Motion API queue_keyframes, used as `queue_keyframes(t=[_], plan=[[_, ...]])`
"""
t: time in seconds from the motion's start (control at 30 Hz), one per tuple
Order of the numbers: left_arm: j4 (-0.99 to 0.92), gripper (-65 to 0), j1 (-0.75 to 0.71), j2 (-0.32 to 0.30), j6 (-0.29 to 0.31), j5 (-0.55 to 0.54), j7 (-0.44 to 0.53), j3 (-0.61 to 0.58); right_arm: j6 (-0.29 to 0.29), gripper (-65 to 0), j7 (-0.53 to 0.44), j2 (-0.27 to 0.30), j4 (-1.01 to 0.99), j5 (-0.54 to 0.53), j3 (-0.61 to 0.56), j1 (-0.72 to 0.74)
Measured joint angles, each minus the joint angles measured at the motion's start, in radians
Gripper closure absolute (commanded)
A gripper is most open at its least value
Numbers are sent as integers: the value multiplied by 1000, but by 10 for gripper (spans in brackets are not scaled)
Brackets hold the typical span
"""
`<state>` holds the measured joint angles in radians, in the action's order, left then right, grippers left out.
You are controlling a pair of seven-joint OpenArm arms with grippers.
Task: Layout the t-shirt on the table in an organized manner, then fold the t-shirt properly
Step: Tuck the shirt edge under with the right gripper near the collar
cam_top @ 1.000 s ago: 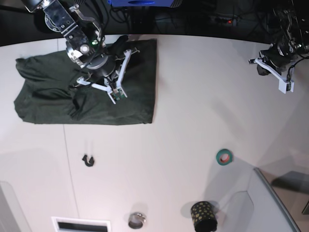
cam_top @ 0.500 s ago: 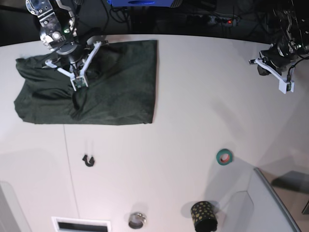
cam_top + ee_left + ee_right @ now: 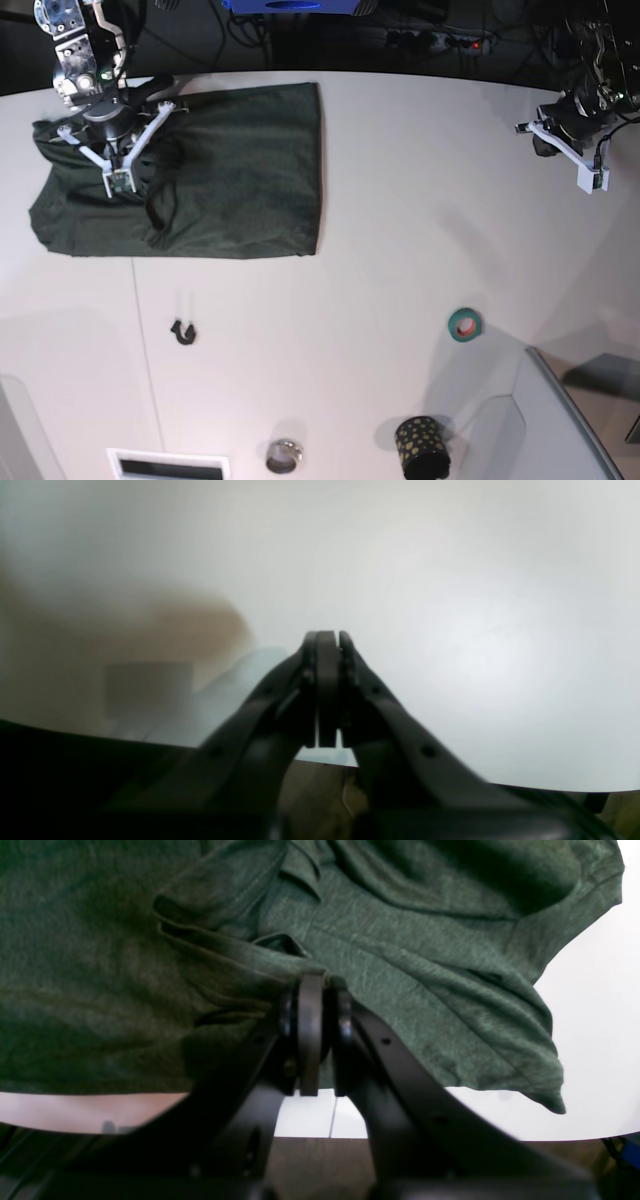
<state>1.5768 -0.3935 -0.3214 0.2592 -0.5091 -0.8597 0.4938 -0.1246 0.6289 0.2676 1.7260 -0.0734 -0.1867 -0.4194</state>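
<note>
Right pincer (image 3: 118, 185), at the left of the base view, is closed on a fold of the t-shirt (image 3: 230, 170); the wrist view shows cloth bunched at the fingertips. Over the last second it has travelled from the shirt's middle toward its left end, dragging that fold with it. The shirt lies on the table (image 3: 380, 280) at upper left, still creased, so layout is judged unfinished. Left pincer (image 3: 590, 180), far right, is closed on nothing and hangs well apart from the shirt.
</note>
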Motion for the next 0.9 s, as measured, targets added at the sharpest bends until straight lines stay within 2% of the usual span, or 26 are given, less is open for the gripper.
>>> queue_keyframes(t=[0.07,0.13,0.17,0.2,0.33,0.53,0.63,0.7,0.8,0.87,0.9], plan=[[0,0,0,0,0,0,0,0,0,-180,0,-2,0,0,0,0],[0,0,0,0,0,0,1,0,-1,-326,7,-9,0,0,0,0],[0,0,0,0,0,0,0,0,-3,-378,21,-18,0,0,3,0],[0,0,0,0,0,0,0,0,-3,-392,26,-22,-1,0,4,0],[0,0,0,0,0,0,0,0,-3,-362,26,-21,-3,-3,5,5],[0,0,0,0,0,0,0,0,-5,-365,22,-23,107,-1,3,105],[0,0,-3,0,0,0,0,0,2,-365,28,-41,18,0,2,202],[0,0,-4,1,0,0,1,0,-4,-363,91,-60,-69,2,2,265],[0,0,-6,1,0,0,3,0,2,-359,89,-64,-63,-2,-2,269],[0,0,-6,0,0,0,3,0,-5,-302,83,-54,0,5,-34,239],[0,0,-6,1,0,0,3,0,-4,-224,73,-49,41,7,-57,217]])
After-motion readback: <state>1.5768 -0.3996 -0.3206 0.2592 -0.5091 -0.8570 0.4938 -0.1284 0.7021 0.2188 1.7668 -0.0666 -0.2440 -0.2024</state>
